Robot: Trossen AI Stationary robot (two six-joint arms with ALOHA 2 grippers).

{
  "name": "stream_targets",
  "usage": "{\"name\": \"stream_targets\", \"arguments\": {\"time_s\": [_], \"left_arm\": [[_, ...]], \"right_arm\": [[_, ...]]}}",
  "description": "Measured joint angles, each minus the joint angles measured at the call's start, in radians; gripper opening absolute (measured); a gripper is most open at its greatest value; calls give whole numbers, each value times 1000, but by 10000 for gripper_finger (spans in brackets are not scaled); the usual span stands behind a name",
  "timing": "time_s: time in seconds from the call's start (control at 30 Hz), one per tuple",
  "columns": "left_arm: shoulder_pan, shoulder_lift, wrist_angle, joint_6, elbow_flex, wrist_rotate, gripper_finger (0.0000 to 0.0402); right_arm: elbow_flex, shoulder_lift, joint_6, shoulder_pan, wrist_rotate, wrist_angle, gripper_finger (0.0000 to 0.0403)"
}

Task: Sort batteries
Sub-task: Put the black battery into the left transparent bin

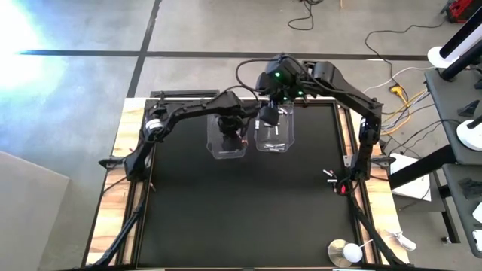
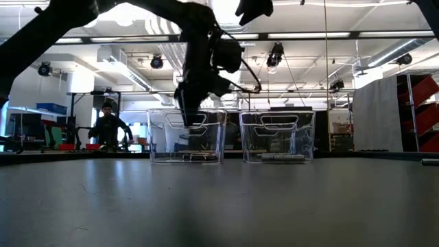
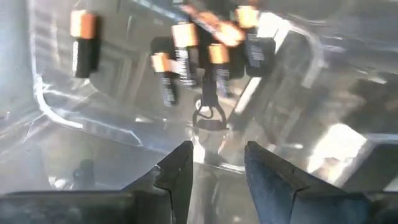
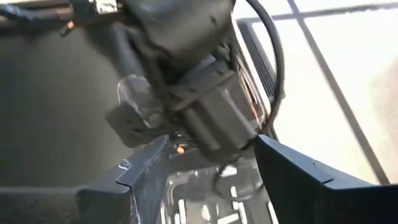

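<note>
Batteries point(image 3: 176, 53), dark with orange ends, lie scattered on the floor of the left clear tub point(image 1: 228, 143), and we look down on them through the left gripper point(image 3: 216, 158), whose two dark fingers stand apart with nothing between them. One of the batteries sits apart from the cluster, nearer a wall of the tub. From above, we see the left gripper point(image 1: 228, 128) lowered into that tub near the far edge of the black table point(image 1: 241, 218), while the right gripper point(image 1: 269, 114) hangs over the second clear tub point(image 1: 275, 138) just beside it. Our right wrist view shows its fingers point(image 4: 144, 168) spread wide and empty, with pale batteries point(image 4: 214, 213) visible in the tub beneath and the left arm's wrist close in front. In the low view both tubs stand side by side, near but not touching, the left gripper point(image 2: 188, 110) dipping into the one on that picture's left. Behind the table a person point(image 2: 108, 127) stands in the room.
</note>
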Motion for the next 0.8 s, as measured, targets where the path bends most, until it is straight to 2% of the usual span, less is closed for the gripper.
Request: {"name": "stream_targets", "arguments": {"time_s": [0.2, 0.4, 0.8], "left_arm": [[-64, -4, -61, 24, 13, -33, 117], [-73, -6, -159, 33, 4, -75, 115], [-75, -73, -177, 37, -107, -75, 115]], "right_arm": [[-1, 21, 2, -3, -1, -55, 240], [-1, 23, 4, -3, -1, -55, 252], [-1, 23, 8, -3, -1, -62, 272]]}}
